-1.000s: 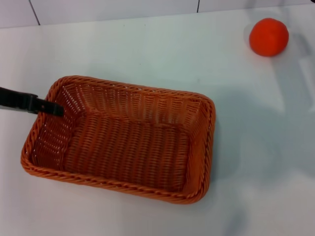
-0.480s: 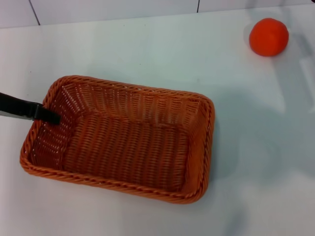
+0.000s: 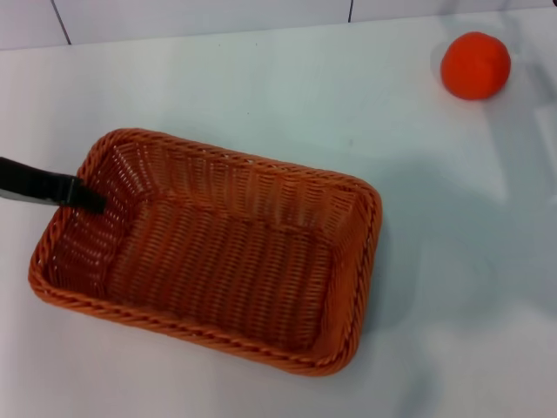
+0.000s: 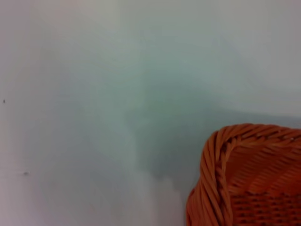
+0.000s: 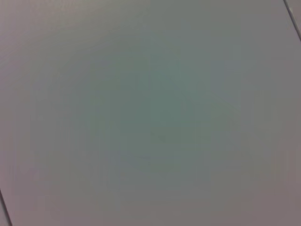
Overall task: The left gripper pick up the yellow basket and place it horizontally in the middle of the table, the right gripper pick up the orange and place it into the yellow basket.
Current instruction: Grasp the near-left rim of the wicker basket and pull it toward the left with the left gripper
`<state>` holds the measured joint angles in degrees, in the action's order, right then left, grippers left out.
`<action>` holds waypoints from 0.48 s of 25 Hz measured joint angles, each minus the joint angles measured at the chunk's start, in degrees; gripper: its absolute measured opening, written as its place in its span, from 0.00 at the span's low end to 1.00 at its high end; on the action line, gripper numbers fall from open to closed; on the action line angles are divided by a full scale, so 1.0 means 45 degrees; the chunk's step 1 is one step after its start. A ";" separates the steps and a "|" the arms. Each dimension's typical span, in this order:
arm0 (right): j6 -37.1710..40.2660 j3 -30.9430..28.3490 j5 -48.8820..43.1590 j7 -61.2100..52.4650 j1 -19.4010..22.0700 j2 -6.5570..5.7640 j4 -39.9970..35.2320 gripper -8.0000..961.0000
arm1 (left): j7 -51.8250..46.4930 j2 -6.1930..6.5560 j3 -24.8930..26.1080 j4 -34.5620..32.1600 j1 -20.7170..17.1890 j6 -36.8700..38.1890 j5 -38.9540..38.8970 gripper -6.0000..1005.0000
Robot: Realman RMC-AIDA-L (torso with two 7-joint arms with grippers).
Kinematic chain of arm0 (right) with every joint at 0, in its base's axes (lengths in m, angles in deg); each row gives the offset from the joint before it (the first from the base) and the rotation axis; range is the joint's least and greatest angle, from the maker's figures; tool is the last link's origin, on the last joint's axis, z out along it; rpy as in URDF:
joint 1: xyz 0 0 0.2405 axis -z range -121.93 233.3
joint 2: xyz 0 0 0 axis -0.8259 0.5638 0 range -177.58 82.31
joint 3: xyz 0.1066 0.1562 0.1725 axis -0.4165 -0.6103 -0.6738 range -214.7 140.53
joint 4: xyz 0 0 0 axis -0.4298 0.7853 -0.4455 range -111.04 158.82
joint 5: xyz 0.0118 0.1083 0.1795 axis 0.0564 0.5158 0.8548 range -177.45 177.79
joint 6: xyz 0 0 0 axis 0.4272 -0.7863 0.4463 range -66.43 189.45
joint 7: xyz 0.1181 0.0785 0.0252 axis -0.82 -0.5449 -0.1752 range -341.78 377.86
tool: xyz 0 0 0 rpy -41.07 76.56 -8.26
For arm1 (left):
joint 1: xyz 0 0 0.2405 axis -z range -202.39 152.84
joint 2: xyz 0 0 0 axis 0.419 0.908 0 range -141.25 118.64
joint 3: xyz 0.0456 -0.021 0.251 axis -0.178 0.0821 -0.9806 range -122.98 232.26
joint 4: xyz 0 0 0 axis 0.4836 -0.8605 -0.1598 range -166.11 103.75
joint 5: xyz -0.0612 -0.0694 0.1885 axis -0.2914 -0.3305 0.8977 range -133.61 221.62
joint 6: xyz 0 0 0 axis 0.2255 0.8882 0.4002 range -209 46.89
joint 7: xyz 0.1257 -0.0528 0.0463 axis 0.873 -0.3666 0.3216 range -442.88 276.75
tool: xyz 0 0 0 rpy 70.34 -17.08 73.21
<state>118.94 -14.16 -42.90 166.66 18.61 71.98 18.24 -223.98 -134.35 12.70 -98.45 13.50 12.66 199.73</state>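
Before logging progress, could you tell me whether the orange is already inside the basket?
No, the orange lies on the table, apart from the yellow basket.

Slim black left gripper point(image 3: 87, 195) reaching over the left short rim of the yellow basket point(image 3: 218, 252), finger tip inside, wicker wall right beneath it. Beyond the tip, toward the right: open basket floor, nothing lying in it, sloping sides all round (braided rim as the only barrier). Outside the rim, bare white table point(image 3: 261, 87) on every side. Sole other obstacle: the orange point(image 3: 474, 64), well apart, far right corner, free room around it.
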 joint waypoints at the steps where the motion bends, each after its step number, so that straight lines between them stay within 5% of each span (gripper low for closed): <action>1: 0.0001 -0.0001 0.0001 0.0000 0.0004 0.0000 0.0002 0.96 | -0.0005 0.0000 0.0139 -0.0077 -0.0025 0.0008 -0.0112 0.20; 9: 0.0012 0.0004 0.0001 0.0000 0.0001 0.0020 0.0006 0.96 | -0.0216 0.0049 0.2830 -0.0274 -0.0216 0.0334 -0.1927 0.18; 12: 0.0012 0.0004 0.0002 0.0000 -0.0002 0.0020 0.0006 0.96 | -0.0347 -0.0145 0.3690 -0.0562 -0.0663 0.0298 -0.3246 0.17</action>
<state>119.00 -14.15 -42.89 166.67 18.60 72.07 18.27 -225.55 -135.00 29.31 -100.98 10.52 14.00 185.12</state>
